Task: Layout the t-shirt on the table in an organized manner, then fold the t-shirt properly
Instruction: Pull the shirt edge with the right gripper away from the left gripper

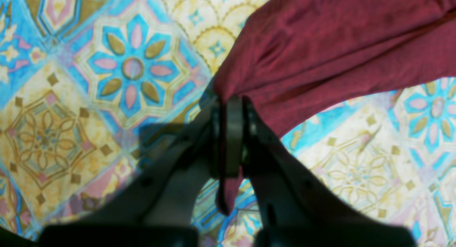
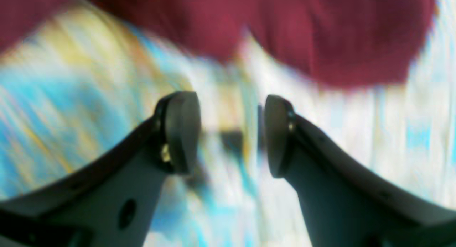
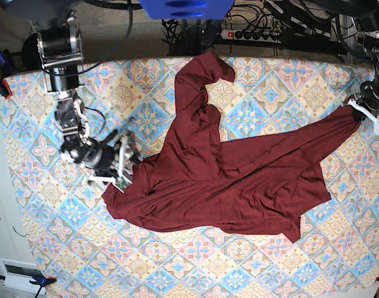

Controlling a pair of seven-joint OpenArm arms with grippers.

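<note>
The left gripper (image 1: 233,133) pinches the t-shirt (image 3: 239,174) at right of the base view. The right wrist view shows the right gripper (image 2: 231,133) spread, holding nothing above the counter (image 3: 270,261).

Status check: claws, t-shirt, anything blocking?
Left claw shut on t-shirt edge, pulling it taut. Right claw open, empty, at the opposite edge. T-shirt rumpled on table, not folded. Nothing blocking.

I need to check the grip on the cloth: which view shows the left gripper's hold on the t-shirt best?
The left wrist view: the left gripper is shut on a corner of the t-shirt, sharp and close. The base view shows the same pinch small at the table edge. The right wrist view doesn't show it.
</note>
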